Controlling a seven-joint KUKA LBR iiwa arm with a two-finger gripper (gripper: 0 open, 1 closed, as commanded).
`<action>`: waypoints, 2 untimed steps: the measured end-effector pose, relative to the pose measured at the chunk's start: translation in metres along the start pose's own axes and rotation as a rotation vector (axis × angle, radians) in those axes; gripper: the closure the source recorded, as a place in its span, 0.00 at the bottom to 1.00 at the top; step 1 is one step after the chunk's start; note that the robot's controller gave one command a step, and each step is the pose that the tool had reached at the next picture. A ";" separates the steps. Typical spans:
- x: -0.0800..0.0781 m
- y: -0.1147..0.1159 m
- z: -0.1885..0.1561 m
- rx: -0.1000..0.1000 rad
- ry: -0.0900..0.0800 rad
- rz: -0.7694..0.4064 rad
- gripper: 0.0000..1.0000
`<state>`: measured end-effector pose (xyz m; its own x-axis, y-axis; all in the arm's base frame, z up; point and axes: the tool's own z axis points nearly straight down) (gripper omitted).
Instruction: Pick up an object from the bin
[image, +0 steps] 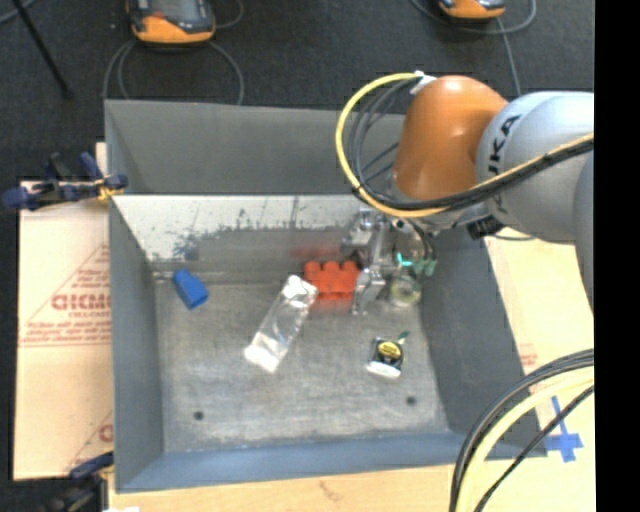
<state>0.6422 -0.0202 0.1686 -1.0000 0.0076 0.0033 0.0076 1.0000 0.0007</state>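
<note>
My gripper (372, 290) hangs low at the back right of the bin, its metal fingers just right of a red toy brick (331, 279) with studs on top. The finger nearest the brick stands beside its right end; I cannot tell whether it touches. A clear plastic bottle (280, 323) lies tilted to the left of the brick, its top end close to it. In front of the gripper lies a small black, yellow and white tape measure (387, 357).
A small blue block (190, 289) lies at the back left of the bin floor. The arm's orange cover and yellow cables hang over the bin's back right corner.
</note>
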 end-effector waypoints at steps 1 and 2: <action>0.007 0.080 0.052 -0.001 -0.002 -0.094 0.00; 0.015 0.075 0.072 0.001 -0.015 0.074 0.00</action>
<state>0.6279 0.0548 0.0964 -0.9966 0.0819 -0.0114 0.0819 0.9966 0.0000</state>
